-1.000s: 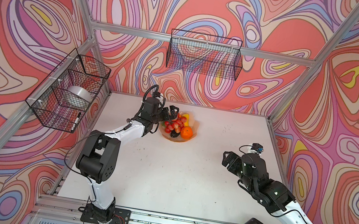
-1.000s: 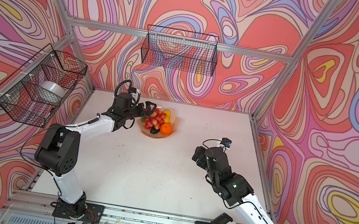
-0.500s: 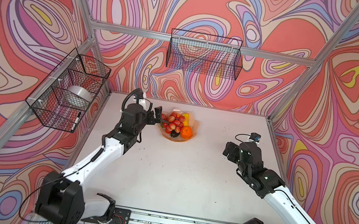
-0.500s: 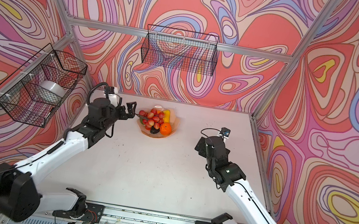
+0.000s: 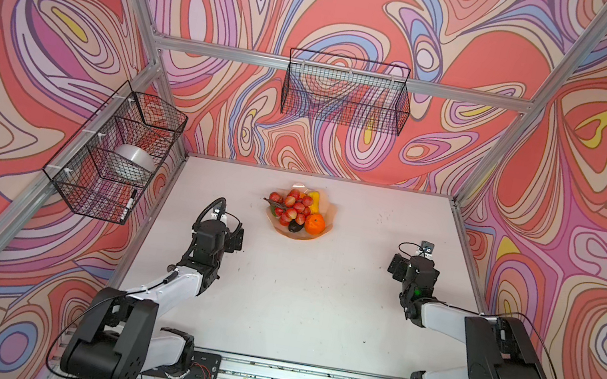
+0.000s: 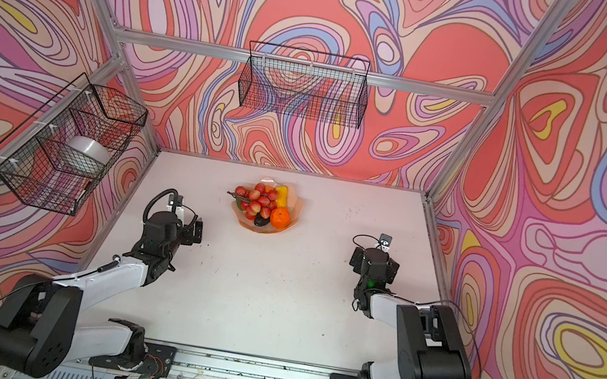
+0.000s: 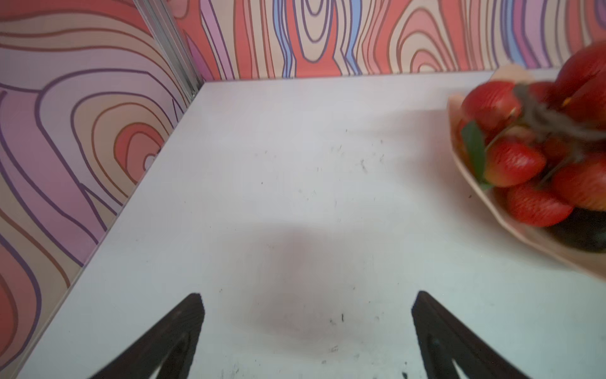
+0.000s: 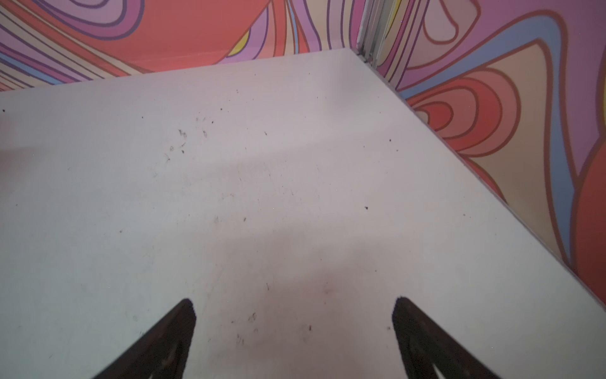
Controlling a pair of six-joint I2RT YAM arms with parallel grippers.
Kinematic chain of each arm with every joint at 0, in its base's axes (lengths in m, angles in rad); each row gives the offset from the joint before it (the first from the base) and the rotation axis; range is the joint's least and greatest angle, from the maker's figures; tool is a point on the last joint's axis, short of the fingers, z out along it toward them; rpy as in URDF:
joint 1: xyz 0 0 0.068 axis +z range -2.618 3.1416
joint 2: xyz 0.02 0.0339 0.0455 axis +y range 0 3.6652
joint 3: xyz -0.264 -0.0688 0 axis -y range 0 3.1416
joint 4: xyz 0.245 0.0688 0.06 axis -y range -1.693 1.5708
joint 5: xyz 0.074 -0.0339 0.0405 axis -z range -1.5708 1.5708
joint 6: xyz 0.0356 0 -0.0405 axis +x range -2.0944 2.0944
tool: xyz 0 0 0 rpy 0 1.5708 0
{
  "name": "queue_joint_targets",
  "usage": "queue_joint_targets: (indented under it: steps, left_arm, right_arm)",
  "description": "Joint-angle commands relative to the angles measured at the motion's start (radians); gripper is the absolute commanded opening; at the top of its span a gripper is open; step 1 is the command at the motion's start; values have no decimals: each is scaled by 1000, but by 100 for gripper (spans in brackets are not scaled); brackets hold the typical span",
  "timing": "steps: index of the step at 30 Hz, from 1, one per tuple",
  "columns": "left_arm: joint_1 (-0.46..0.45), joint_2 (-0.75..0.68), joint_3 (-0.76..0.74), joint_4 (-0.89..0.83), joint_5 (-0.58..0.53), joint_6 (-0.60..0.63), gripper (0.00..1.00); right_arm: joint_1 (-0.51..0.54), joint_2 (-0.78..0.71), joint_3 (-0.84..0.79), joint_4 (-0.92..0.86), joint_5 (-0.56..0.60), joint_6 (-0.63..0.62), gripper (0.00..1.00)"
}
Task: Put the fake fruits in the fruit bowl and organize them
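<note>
In both top views the peach-pink fruit bowl [image 5: 329, 208] [image 6: 297, 207] stands at the table's back middle. It holds the fake fruits: red grapes [image 5: 296, 206] [image 6: 260, 199], an orange [image 5: 314, 224] [image 6: 280, 218], a dark avocado [image 5: 294, 227] [image 6: 261, 223] and a yellow gourd [image 5: 315, 197] [image 6: 282, 194]. My left gripper [image 5: 236, 238] [image 6: 196, 233] is open and empty, in front of the bowl and to its left. The left wrist view shows its jaws wide [image 7: 306, 298] over bare table, with the bowl [image 7: 531, 239] and grapes [image 7: 511, 160] off to one side. My right gripper [image 5: 394, 265] [image 6: 355, 258] [image 8: 295, 303] is open and empty near the right wall.
A black wire basket [image 5: 346, 92] hangs on the back wall. Another basket [image 5: 84, 177] on the left wall holds a whitish bowl [image 5: 134, 158] and a marker [image 5: 129, 204]. The white table [image 5: 294, 303] is walled on three sides.
My left gripper has pulled away from the bowl toward the front left, empty. My right arm has drawn back toward the right wall. The fruits stay in the bowl.
</note>
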Motion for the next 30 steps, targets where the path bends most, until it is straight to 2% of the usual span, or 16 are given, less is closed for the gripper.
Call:
queue_joint_targets:
  steps: [1, 3, 5, 7, 9, 10, 12, 13, 17, 21, 30]
  left_arm:
    - [13, 82, -36, 239, 14, 85, 100]
    - [20, 157, -57, 366, 21, 107, 100]
    - [57, 207, -44, 388, 49, 73, 100]
    - [91, 213, -37, 355, 122, 45, 100]
    - [96, 256, -58, 434, 159, 61, 100]
    - [108, 254, -52, 428, 178, 52, 100]
    - [130, 237, -29, 346, 217, 32, 100]
    - [132, 254, -41, 400, 215, 35, 100]
    - [132, 249, -38, 386, 202, 30, 100]
    - [120, 244, -66, 439, 39, -22, 100]
    - [120, 246, -63, 435, 66, -10, 100]
  right_arm:
    - [-17, 37, -28, 329, 0, -106, 98]
    - [-28, 95, -56, 454, -25, -119, 98]
    - [-30, 173, -59, 532, -51, -130, 98]
    - [-29, 232, -64, 616, -57, -147, 98]
    - [-31, 207, -51, 534, -62, -125, 98]
    - [-31, 223, -49, 566, -52, -138, 98]
    - [-31, 211, -30, 502, -55, -131, 98]
    - [-31, 219, -20, 505, -51, -135, 98]
    - [-31, 218, -2, 467, -54, -137, 98]
    - [-31, 219, 5, 456, -55, -132, 98]
    - [-31, 217, 2, 459, -54, -134, 98]
